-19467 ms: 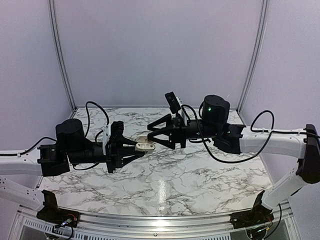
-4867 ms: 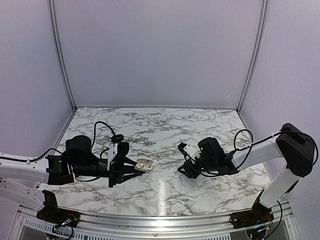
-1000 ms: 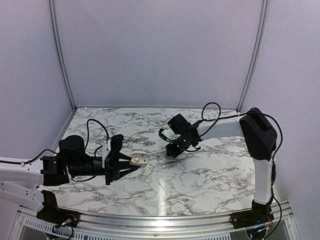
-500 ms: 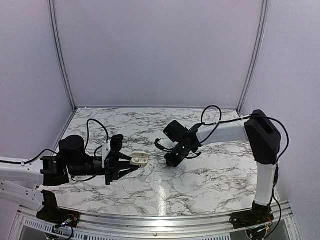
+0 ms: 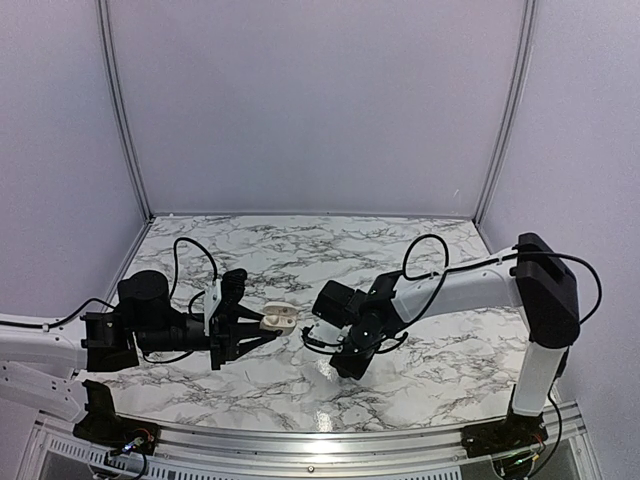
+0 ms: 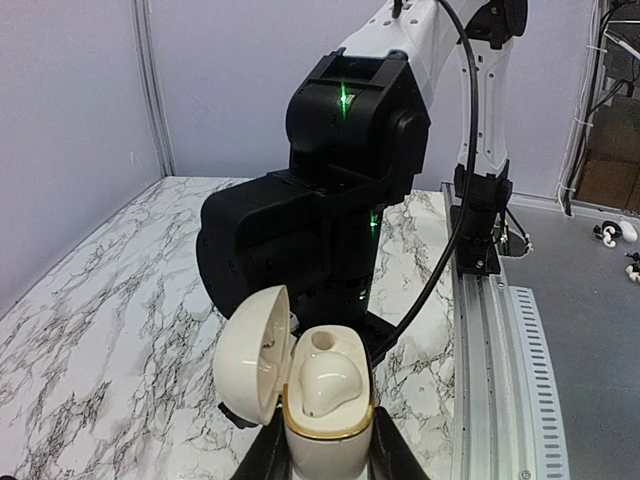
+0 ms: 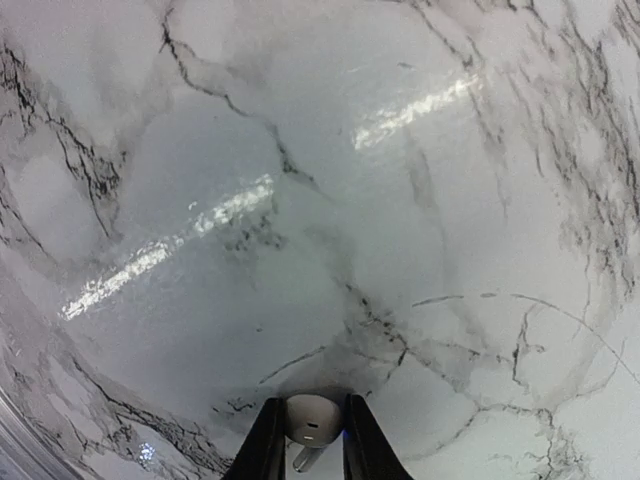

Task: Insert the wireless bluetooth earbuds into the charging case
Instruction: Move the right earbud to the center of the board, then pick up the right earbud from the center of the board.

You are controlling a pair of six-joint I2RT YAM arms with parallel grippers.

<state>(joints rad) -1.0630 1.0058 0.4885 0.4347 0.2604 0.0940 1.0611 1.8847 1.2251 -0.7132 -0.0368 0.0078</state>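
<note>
My left gripper [image 5: 262, 331] is shut on the charging case [image 5: 281, 317], a small white case held above the table with its lid open. In the left wrist view the case [image 6: 322, 425] sits upright between my fingers, lid [image 6: 250, 365] swung left. One white earbud [image 6: 326, 385] lies in it, beside an empty round socket [image 6: 325, 343]. My right gripper [image 7: 306, 432] points down close over the marble and is shut on a second pale earbud [image 7: 311, 418] with a short stem. In the top view the right gripper [image 5: 347, 364] is right of and nearer than the case.
The marble tabletop [image 5: 420, 350] has a metal rail [image 5: 300, 440] along its near edge and walls on three sides. The right arm's wrist [image 6: 330, 200] fills the space just behind the case in the left wrist view.
The right arm has swung from the back middle of the table towards the near edge and down, ending right of the case. The left arm and the case have moved down a little.
</note>
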